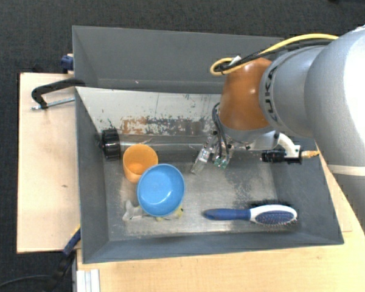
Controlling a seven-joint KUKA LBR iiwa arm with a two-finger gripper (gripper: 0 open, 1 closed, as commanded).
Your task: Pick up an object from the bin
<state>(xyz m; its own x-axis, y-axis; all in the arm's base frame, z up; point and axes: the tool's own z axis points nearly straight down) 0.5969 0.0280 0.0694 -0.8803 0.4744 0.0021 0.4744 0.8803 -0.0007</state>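
The arm (334,84) is formed of thick, rounded grey casing, capped by an orange cover (246,99); a yellow cable (292,41) is looped over it, and a small metal gripper (211,158) is fitted beneath.

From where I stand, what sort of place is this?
Probably a robotics lab test station, not a kitchen: a large grey robot arm reaches into a grey metal bin holding unrelated household things, a blue bowl, an orange cup and a blue-handled brush.
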